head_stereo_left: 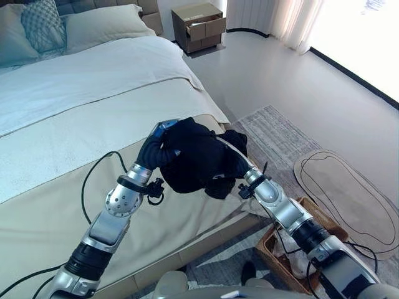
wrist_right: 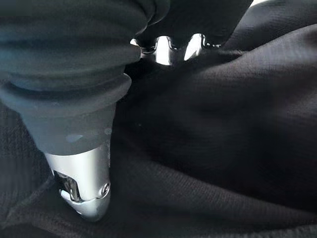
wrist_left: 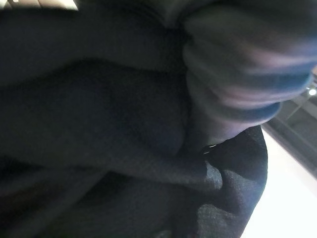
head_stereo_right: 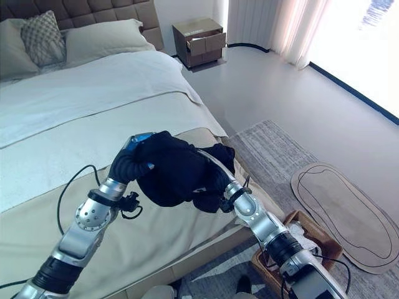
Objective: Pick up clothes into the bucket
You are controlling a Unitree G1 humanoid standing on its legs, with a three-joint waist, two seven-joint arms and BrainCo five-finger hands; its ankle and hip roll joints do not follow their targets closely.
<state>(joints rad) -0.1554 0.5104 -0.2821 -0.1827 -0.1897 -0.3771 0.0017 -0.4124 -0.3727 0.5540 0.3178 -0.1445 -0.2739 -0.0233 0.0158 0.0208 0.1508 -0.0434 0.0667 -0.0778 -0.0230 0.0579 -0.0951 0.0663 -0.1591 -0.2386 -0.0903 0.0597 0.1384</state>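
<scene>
A bundled black garment (head_stereo_left: 196, 156) hangs in the air over the bed's near corner, held by my left hand, with my right hand open against it. My left hand (head_stereo_left: 156, 152) presses into its left side, with the fingers buried in the cloth (wrist_left: 124, 148). My right hand comes in from the right under the bundle. In the right wrist view its thumb (wrist_right: 84, 183) lies against the black fabric (wrist_right: 223, 124), and its fingers (wrist_right: 166, 49) are spread open. A brown wicker basket (head_stereo_left: 330, 223) with pale clothes in it stands on the floor at the lower right, beneath my right forearm.
The bed (head_stereo_left: 75, 137), with a beige cover and a white sheet, takes up the left side, with pillows (head_stereo_left: 100, 25) at its head. A wooden nightstand (head_stereo_left: 199, 28) stands at the back. A grey rug (head_stereo_left: 280, 134) and an oval mat (head_stereo_left: 349, 199) lie on the floor to the right.
</scene>
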